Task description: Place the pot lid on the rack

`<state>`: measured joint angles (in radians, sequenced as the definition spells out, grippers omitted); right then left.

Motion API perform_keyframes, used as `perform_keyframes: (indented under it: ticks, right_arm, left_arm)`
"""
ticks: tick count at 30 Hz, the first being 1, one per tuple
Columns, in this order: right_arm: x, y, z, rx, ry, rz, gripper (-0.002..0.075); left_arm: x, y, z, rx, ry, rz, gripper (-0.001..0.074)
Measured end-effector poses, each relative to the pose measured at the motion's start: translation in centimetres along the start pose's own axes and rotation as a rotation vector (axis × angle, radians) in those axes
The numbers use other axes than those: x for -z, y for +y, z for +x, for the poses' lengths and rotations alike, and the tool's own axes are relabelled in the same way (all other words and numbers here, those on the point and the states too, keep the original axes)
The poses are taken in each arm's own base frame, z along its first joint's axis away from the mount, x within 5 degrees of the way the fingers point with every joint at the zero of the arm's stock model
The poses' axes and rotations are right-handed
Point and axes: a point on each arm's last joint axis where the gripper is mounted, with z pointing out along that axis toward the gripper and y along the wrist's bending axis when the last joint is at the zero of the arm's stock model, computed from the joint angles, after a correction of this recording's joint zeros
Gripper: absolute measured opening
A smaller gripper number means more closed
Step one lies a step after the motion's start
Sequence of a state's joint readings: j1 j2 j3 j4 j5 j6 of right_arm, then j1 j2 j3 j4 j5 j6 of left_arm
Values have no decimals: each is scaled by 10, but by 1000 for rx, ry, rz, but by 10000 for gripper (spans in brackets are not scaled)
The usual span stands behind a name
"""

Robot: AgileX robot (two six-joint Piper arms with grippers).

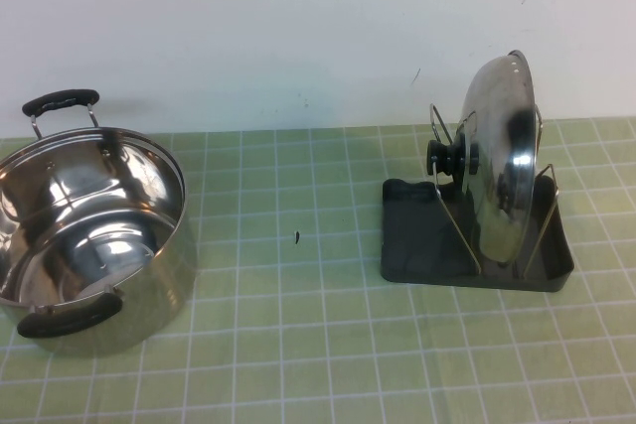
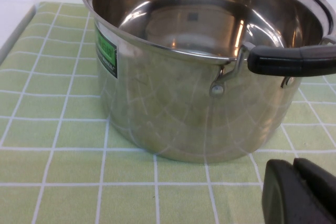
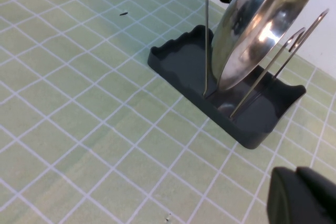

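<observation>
Pot lid (image 1: 502, 161) stands upright between the rack (image 1: 422, 250) wires; a knock could tip it. Left gripper (image 2: 302, 192) near the pot (image 2: 205, 72), right gripper (image 3: 304, 196) near the rack, both pressed together

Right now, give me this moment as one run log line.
pot lid: upright between rack wires | pot: open, left | left gripper: near pot | right gripper: near rack, off lid

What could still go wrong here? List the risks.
1. The lid stands on edge between the rack's thin wires; a bump could tip it out.
2. The right tool sits near the rack and could clip it on moving.
3. The left tool sits near the pot and could nudge it.
</observation>
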<state>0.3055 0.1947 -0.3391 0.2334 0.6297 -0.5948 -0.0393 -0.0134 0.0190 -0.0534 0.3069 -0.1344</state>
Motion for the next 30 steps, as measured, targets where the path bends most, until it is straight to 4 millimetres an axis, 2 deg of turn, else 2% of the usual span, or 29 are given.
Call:
perform_keyframes:
  ticks: [7, 14, 18, 23, 30]
  right_arm:
    - [-6, 0, 9, 20, 14, 22, -1]
    - [-15, 3, 45, 32, 20, 195, -1]
    - [-23, 1, 66, -51, 3, 360, -1]
    - [-31, -1, 85, -167, 47, 460, -1]
    - [-30, -4, 87, -214, 57, 521, -1]
  left_arm:
    - [0, 0, 0, 0, 2, 0, -2]
    - [0, 0, 0, 2, 2, 0, -2]
    - [0, 0, 0, 2, 2, 0, -2]
    - [0, 0, 0, 2, 2, 0, -2]
    - [0, 0, 0, 2, 2, 0, -2]
